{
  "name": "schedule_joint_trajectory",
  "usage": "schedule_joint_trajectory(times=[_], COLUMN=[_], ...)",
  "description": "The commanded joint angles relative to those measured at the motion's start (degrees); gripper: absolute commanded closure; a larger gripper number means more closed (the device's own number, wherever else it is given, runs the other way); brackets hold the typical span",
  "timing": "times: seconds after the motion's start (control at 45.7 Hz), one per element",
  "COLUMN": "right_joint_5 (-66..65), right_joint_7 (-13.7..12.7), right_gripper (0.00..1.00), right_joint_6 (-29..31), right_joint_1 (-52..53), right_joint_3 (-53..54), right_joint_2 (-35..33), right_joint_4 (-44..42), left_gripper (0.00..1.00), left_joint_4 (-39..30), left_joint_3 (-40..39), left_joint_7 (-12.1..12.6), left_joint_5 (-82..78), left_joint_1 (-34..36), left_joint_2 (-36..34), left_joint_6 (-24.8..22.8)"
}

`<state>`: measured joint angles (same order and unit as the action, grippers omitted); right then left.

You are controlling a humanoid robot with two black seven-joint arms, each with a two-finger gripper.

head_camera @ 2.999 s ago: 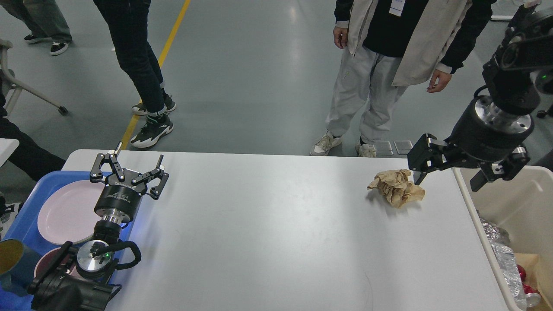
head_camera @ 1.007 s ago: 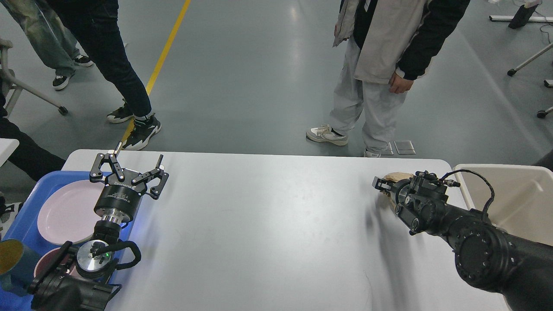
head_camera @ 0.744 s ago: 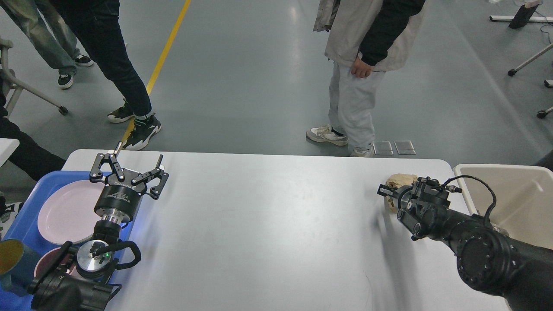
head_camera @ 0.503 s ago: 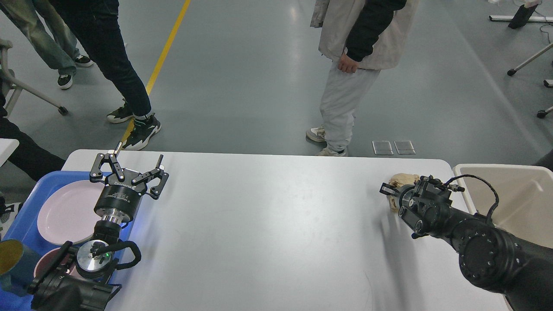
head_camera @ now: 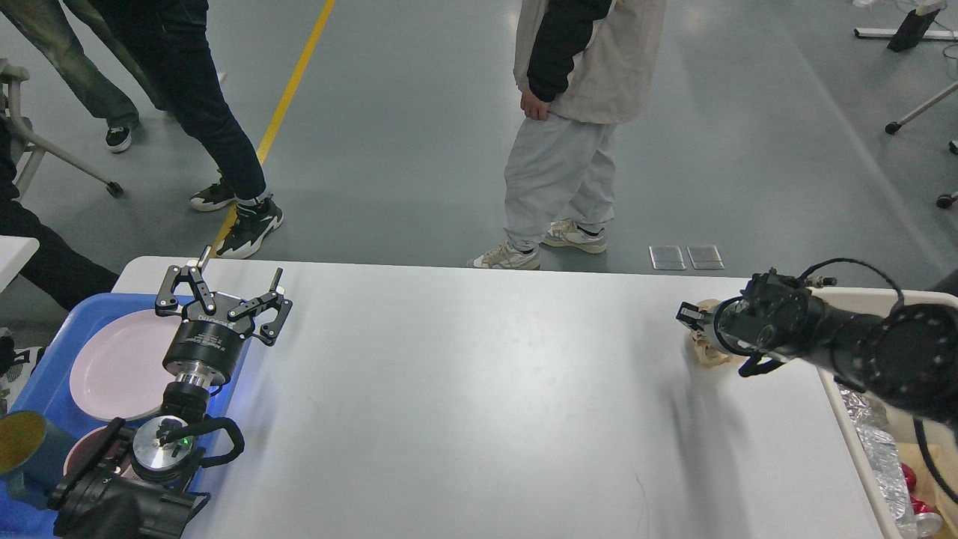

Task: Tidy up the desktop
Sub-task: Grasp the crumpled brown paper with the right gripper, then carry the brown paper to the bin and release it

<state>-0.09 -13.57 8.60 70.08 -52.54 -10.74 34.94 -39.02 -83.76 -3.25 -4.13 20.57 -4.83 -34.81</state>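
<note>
The white desktop [head_camera: 464, 389] fills the lower view. My right gripper [head_camera: 700, 322] is at the table's far right, near the bin, shut on a crumpled brown paper ball [head_camera: 706, 353] that shows only below and beside the fingers. The ball hangs a little above the tabletop, with its shadow nearer me. My left gripper [head_camera: 228, 281] is open and empty above the table's left edge, beside the blue tray.
A blue tray [head_camera: 45, 367] at the left holds a pink plate [head_camera: 112, 367], a bowl and a teal cup [head_camera: 19, 449]. A beige bin [head_camera: 838, 389] at the right holds foil [head_camera: 876, 442] and a red can [head_camera: 917, 509]. People [head_camera: 561, 150] stand beyond the far edge.
My right arm came down onto the paper and closed on it. The left arm has not moved. The person in the beige jacket walked left.
</note>
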Motion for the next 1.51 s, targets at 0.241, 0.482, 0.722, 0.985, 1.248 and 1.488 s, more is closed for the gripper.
schedule_joint_trajectory(times=[0.241, 0.482, 0.722, 0.985, 1.248, 1.488], right_joint_5=[4.47, 11.07, 12.39, 10.38, 7.56, 7.38], right_joint_7=[-1.90, -0.67, 4.52, 4.17, 4.52, 4.43], right_gripper=[1.00, 1.00, 1.00, 1.00, 1.00, 1.00], right_joint_6=[17.75, 23.21, 22.69, 13.55, 12.14, 9.95], right_joint_1=[34.75, 55.07, 60.35, 51.40, 20.31, -15.29], right_joint_3=[-12.75, -23.30, -31.83, -39.48, -29.31, -3.55], right_joint_2=[-7.54, -7.54, -8.15, -19.83, -33.19, -31.72], right_joint_4=[33.86, 52.15, 56.21, 50.24, 21.25, -6.79], left_gripper=[0.03, 0.03, 0.03, 0.03, 0.03, 0.03], left_joint_4=[0.00, 0.00, 0.00, 0.00, 0.00, 0.00], left_joint_3=[0.00, 0.00, 0.00, 0.00, 0.00, 0.00], left_joint_7=[-0.09, -0.09, -0.09, -0.09, -0.09, -0.09], left_joint_5=[0.00, 0.00, 0.00, 0.00, 0.00, 0.00], left_joint_1=[0.00, 0.00, 0.00, 0.00, 0.00, 0.00], left_joint_2=[0.00, 0.00, 0.00, 0.00, 0.00, 0.00], left_joint_6=[0.00, 0.00, 0.00, 0.00, 0.00, 0.00])
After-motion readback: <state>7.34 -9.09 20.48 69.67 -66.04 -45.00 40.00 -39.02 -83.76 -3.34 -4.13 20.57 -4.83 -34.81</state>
